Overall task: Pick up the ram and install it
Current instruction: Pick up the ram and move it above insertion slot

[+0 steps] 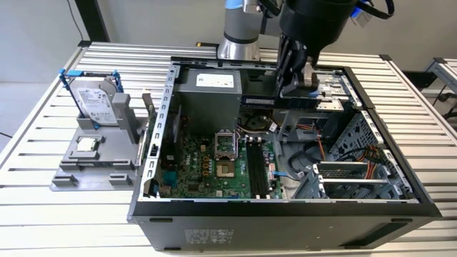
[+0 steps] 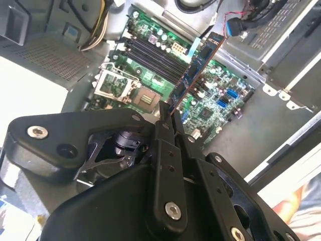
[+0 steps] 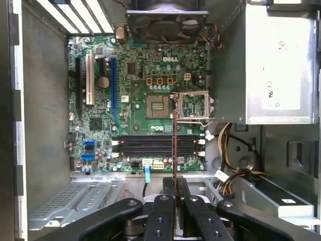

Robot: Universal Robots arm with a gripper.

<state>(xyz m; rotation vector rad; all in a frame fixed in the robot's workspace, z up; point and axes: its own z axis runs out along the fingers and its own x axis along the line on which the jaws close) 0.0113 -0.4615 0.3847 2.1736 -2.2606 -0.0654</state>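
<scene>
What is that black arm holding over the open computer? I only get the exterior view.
Observer: A ram stick. In the second wrist view the gripper is clamped on one end of it.
Visitor: Is it plugged in?
Observer: No. The first wrist view shows four black slots on the motherboard, all empty. The stick's thin edge crosses over them.
Visitor: Anything else hiding in there?
Observer: A round fan sits just past the motherboard's edge, beside the silver power supply box.
</scene>
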